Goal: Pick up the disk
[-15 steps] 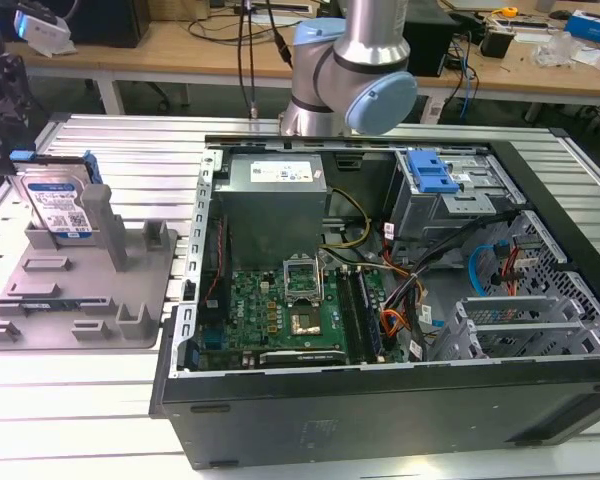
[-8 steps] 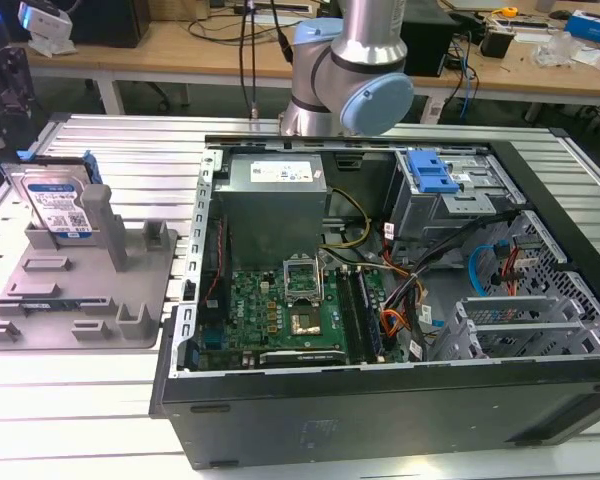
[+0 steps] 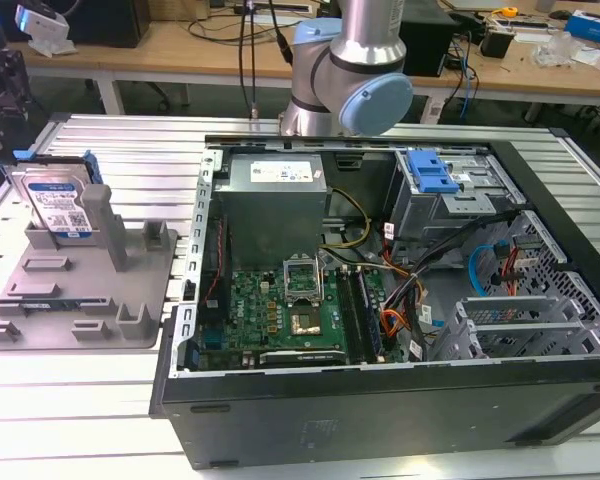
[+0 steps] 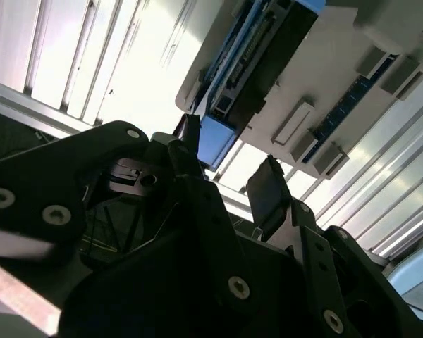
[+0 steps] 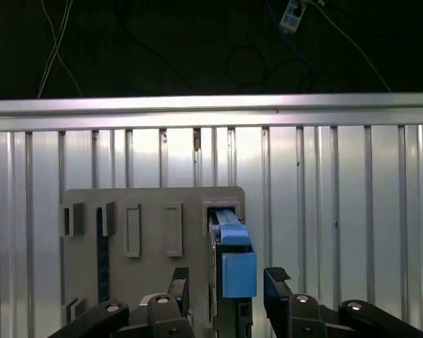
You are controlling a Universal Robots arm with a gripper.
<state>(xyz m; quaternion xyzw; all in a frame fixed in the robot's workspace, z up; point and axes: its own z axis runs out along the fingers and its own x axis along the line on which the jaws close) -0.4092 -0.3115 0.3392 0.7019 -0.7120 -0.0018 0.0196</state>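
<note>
Beyond the released, wide-spread pincer [image 5: 228,276], straight ahead and not yet gripped: disk [image 5: 234,239] on edge in tray [image 5: 148,211], broad faces toward the fingers [image 5: 276,278].

A lab (cluttered workbenches [image 3: 180,48], cables [image 3: 466,75], an opened computer case [image 3: 380,410]).

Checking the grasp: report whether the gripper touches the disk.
Apart. In the first wrist view the gripper straddles the disk, open, with a gap showing beside each fingertip.
</note>
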